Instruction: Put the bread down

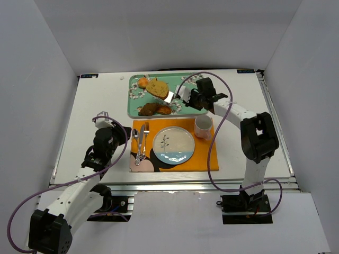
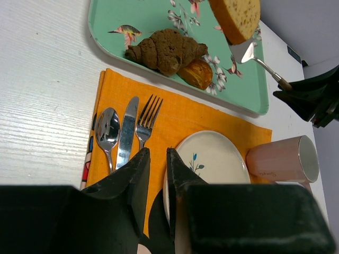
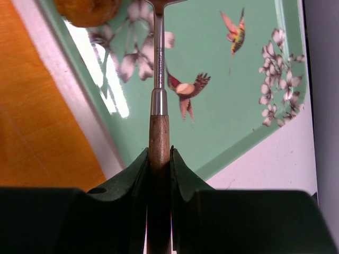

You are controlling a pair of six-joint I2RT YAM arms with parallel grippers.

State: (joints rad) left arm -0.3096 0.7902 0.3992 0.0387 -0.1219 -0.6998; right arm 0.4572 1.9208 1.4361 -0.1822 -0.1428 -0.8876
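Observation:
The bread (image 1: 157,88) (image 2: 235,18), a thick tan slice with brown crust, is over the green tray (image 1: 185,84) at the back. A metal spatula (image 1: 170,97) (image 2: 249,53) has its blade tucked under the slice's near edge. My right gripper (image 1: 186,97) (image 3: 159,153) is shut on the spatula's wooden handle (image 3: 159,132). The round plate (image 1: 183,138) (image 2: 222,159) sits bare on the orange placemat (image 1: 201,153). My left gripper (image 1: 126,133) (image 2: 158,152) hovers left of the cutlery, its jaws a narrow gap apart with nothing between them.
On the tray lie a dark croissant (image 1: 150,109) (image 2: 167,48), a small orange pastry (image 1: 164,110) (image 2: 197,73) and a round bun (image 1: 143,82). A pink mug (image 1: 203,127) (image 2: 283,159) stands right of the plate. Spoon, knife and fork (image 1: 140,143) (image 2: 147,119) lie left of it.

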